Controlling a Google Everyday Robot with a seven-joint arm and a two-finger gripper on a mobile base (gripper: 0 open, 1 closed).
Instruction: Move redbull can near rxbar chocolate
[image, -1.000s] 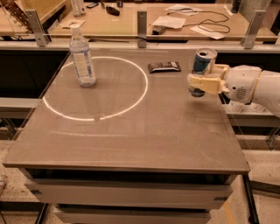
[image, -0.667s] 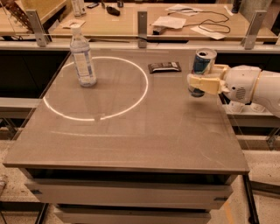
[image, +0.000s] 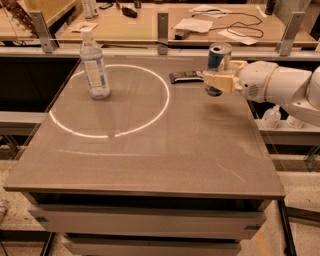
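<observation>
Where the white arm extends in from the right edge, the gripper (image: 218, 82) stands over the far right part of the table (image: 150, 165), its pale fingers (image: 209, 80) clamped on the lower half of the upright redbull can (image: 219, 56). The rxbar chocolate (image: 187, 76) lies flat just left of the can, close to the fingertips; the can's base is clear of the tabletop. A water bottle (image: 95, 65) stands well apart at far left.
</observation>
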